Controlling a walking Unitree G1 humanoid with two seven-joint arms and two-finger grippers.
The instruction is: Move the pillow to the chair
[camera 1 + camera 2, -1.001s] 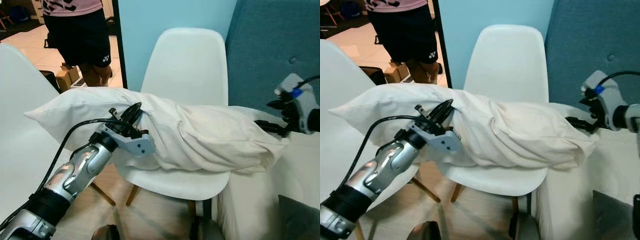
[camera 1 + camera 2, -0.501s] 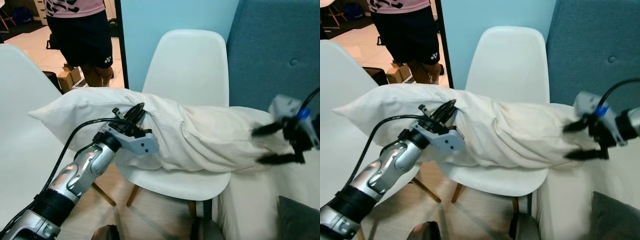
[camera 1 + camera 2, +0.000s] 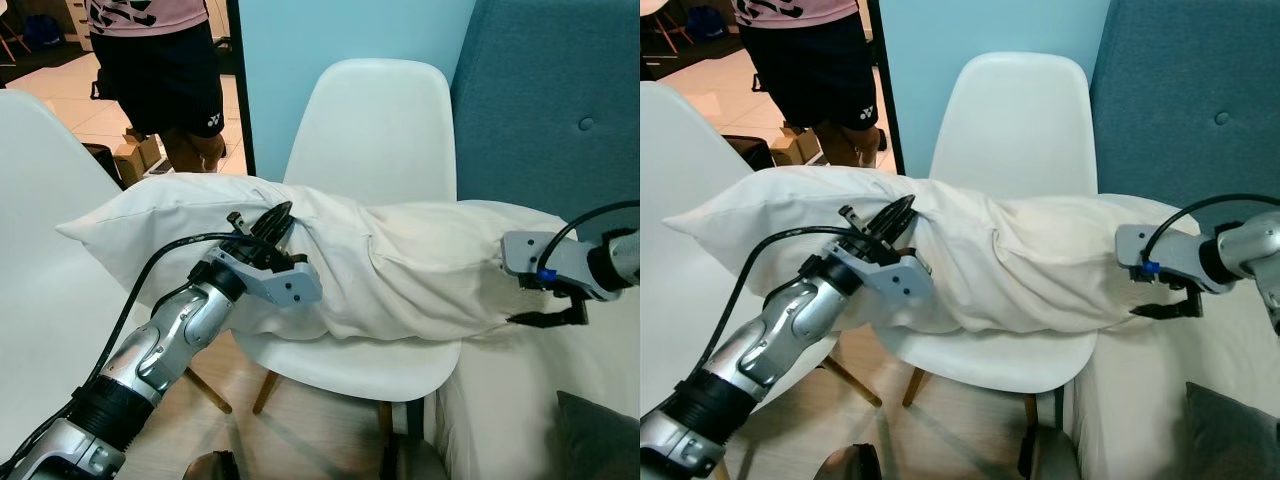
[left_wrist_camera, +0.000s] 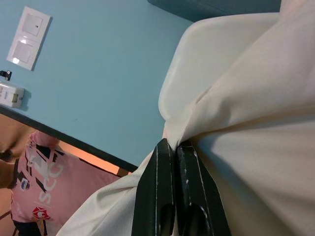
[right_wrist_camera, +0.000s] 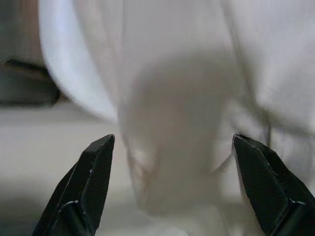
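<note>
White pillow lies across the white chair seat, its right end at the pale sofa cushion. Head views: left gripper pinches pillow fabric; right gripper sits at the pillow's right end. Left wrist: 2 fingers pressed together on a fabric fold. Right wrist: fingers spread wide, pillow between them.

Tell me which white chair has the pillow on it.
The middle chair against the blue wall: the pillow lies across its seat. The other chair, at the robot's left, bears nothing.
</note>
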